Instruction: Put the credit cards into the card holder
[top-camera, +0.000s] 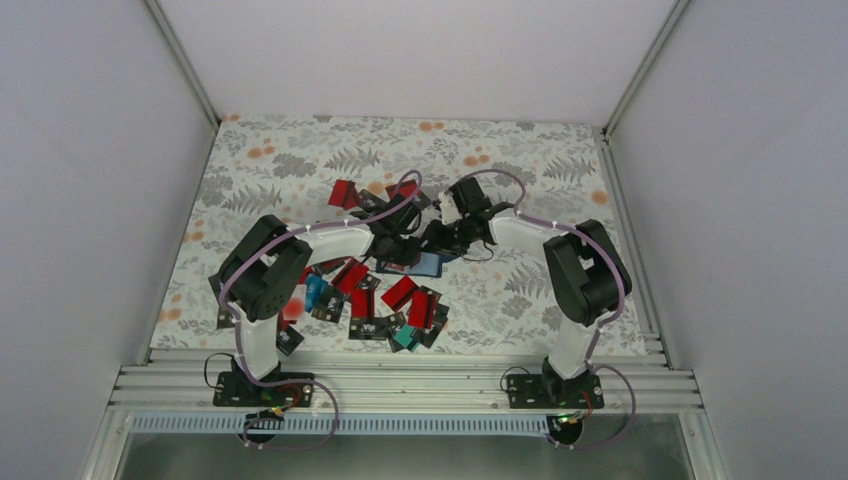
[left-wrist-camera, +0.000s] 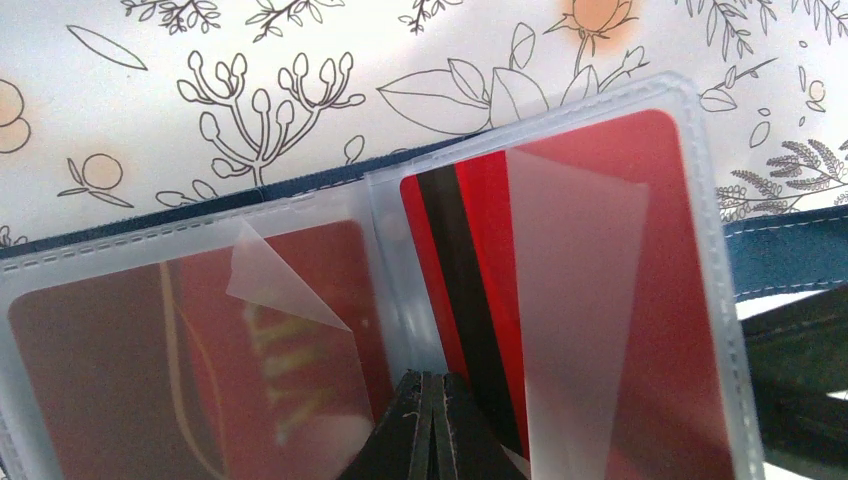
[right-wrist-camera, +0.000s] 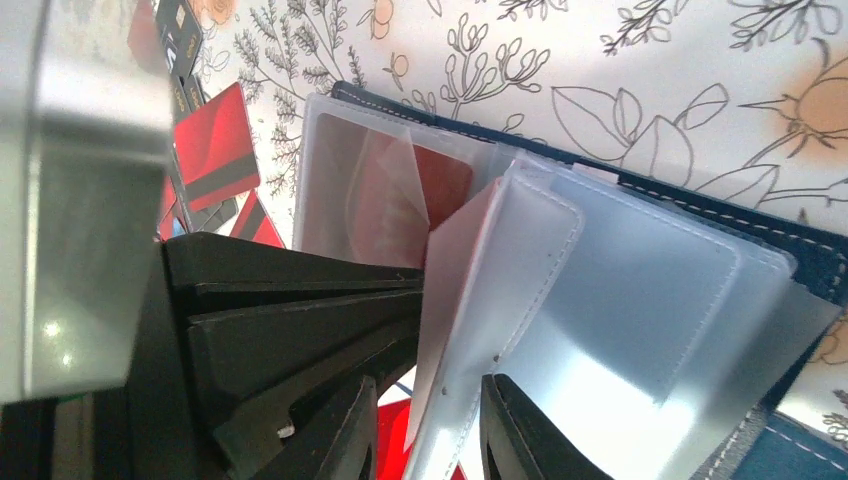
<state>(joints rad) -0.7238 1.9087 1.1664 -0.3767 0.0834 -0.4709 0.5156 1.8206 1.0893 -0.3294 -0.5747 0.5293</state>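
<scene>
The card holder (top-camera: 432, 264) lies open mid-table between both grippers, its navy cover (right-wrist-camera: 805, 250) under clear plastic sleeves (right-wrist-camera: 640, 290). In the left wrist view two sleeves each hold a red card; the right one (left-wrist-camera: 600, 300) has a black stripe. My left gripper (left-wrist-camera: 435, 385) is shut, its tips at the fold between these sleeves (left-wrist-camera: 385, 270); nothing shows between them. My right gripper (right-wrist-camera: 430, 430) is open, with a lifted clear sleeve page standing in the gap between its jaws. In the top view the left gripper (top-camera: 405, 245) and the right gripper (top-camera: 450, 235) nearly touch. Loose credit cards (top-camera: 385, 300) lie scattered.
Most loose cards, red, black and teal, lie in a pile in front of the holder, toward the arm bases. More cards (top-camera: 343, 192) lie behind it, and some (right-wrist-camera: 215, 140) show left of the holder. The left gripper's black body (right-wrist-camera: 290, 330) crowds the right gripper's left side.
</scene>
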